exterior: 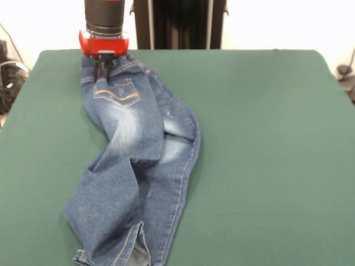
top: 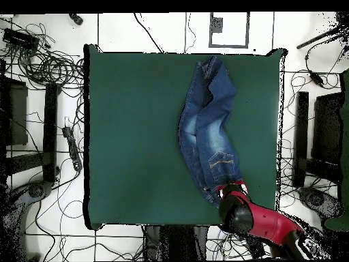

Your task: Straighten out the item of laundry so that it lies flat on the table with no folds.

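Table (exterior: 266, 138): dark green cloth top; it spreads wide to the right of my gripper in the front view, bare there.
Gripper (exterior: 102, 71): red collar, black fingers pointing straight down, at the waistband end of the jeans, close to the table's edge on my base side.
Finger state: the tips sit on or in the denim just above the pocket; they are told to close, but I cannot tell whether they are pinching cloth.
Jeans (exterior: 133, 166): blue denim, running away from my gripper in one long narrow strip towards the opposite table edge.
Pocket (exterior: 116, 91): orange-stitched, face up, just below my fingertips.
Lay: not flat; the legs lie folded over each other, twisted at mid-length, cuffs bunched at the end farthest from me.
Overhead check: jeans (top: 208, 129) stretch from my gripper (top: 230, 191) across the table (top: 129, 136).
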`<state>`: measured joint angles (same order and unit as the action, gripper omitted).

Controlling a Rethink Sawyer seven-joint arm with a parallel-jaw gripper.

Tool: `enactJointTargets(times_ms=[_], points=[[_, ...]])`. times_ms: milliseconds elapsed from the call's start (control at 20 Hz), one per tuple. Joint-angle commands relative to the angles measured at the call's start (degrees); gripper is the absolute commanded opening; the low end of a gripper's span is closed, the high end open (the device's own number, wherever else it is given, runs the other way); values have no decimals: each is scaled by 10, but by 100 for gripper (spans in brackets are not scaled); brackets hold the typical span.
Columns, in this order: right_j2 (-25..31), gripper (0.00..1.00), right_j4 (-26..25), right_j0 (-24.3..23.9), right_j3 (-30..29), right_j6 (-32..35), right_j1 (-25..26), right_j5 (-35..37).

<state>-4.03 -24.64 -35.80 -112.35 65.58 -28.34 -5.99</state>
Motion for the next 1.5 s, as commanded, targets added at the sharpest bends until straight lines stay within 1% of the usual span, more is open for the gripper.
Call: enactJointTargets(times_ms=[50,300,350,750,950,1200,1250,1500], points=[[64,0,-18,0,-34,101,34,12],[59,0,-12,2,-34,108,35,8],[58,100,-13,3,-34,108,36,3],[52,100,-9,10,-32,110,36,3],[52,100,15,12,-37,116,30,42],[49,100,10,14,-34,117,31,30],[43,0,6,21,-32,115,31,23],[40,0,2,23,-33,114,33,13]])
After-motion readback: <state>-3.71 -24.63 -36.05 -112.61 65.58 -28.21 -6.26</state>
